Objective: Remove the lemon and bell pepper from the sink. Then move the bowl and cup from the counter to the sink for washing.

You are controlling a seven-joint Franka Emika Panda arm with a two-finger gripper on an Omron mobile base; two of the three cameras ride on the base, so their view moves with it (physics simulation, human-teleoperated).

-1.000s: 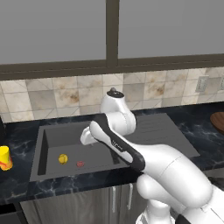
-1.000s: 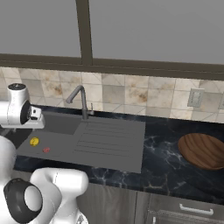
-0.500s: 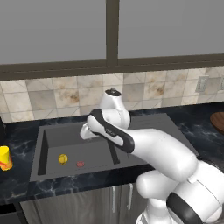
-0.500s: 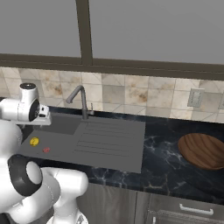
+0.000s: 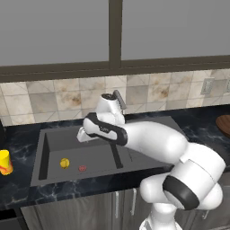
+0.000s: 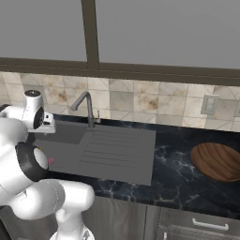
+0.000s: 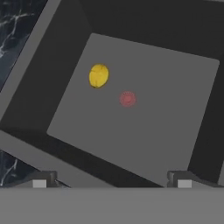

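Claw [image 7: 112, 181] is spread fully wide, nothing btwn the tips, touching nothing; in the hand view its two dark fingertips [image 7: 41, 179] sit far apart at the bottom, looking down into the sink [image 7: 26, 61]. From the left base cam the hand [image 5: 85, 134] hangs above the basin, near its back wall, w/ the white arm [image 5: 152, 143] reaching in from the right. On the sink floor: lemon [image 7: 99, 75], small & yellow, and just beside it but not touching, a small red round item [image 7: 127, 99]. It looks flat & dull from above; can't tell if it's the bell pepper. Same pair in the left base view: lemon [image 5: 64, 163] toward the basin's left, red item [image 5: 82, 168] a bit to its right & nearer the front edge. Both well below the claw, apart from it. Cup [image 5: 5, 162], yellow w/ red mark, stands upright on the dark marbled counter [image 5: 18, 139] left of the sink. Right base cam: ribbed drainboard [image 6: 117, 145] on the sink's right side, curved grey faucet [image 6: 85, 108] behind it, and the brown wooden bowl [image 6: 216, 161] on the counter well off to the right.
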